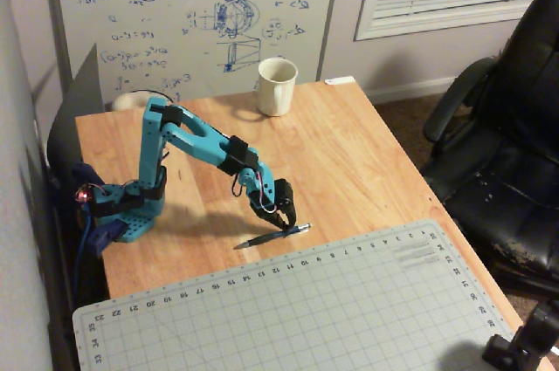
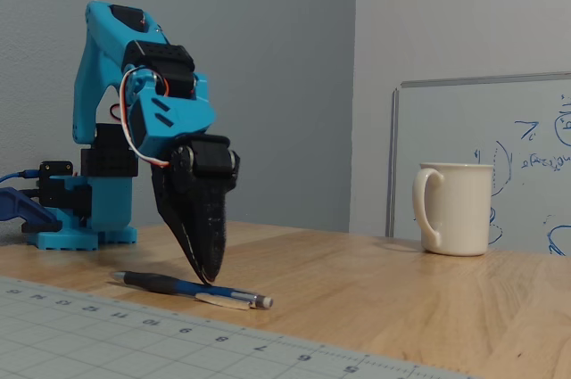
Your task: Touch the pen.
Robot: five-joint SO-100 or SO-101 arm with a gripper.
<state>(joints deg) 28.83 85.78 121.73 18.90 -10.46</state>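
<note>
Blue along its barrel, the pen (image 2: 192, 288) lies flat on the worktop (image 2: 401, 299), just beside the cutting mat (image 2: 134, 339) edge, well left of the mug (image 2: 455, 208) in the fixed view. Clenched and empty, the tool (image 2: 208, 274) stands tip-down at mid-barrel, seemingly touching. Ease straight down, gently; sideways pressure would likely roll the pen mugward.

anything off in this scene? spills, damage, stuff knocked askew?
Nothing stands out. The mug stands upright at the table's far edge, no spill visible. The pen lies flat on the wood just off the cutting mat, with the gripper tip down right at it, jaws apparently shut. The office chair's upholstery looks worn.
</note>
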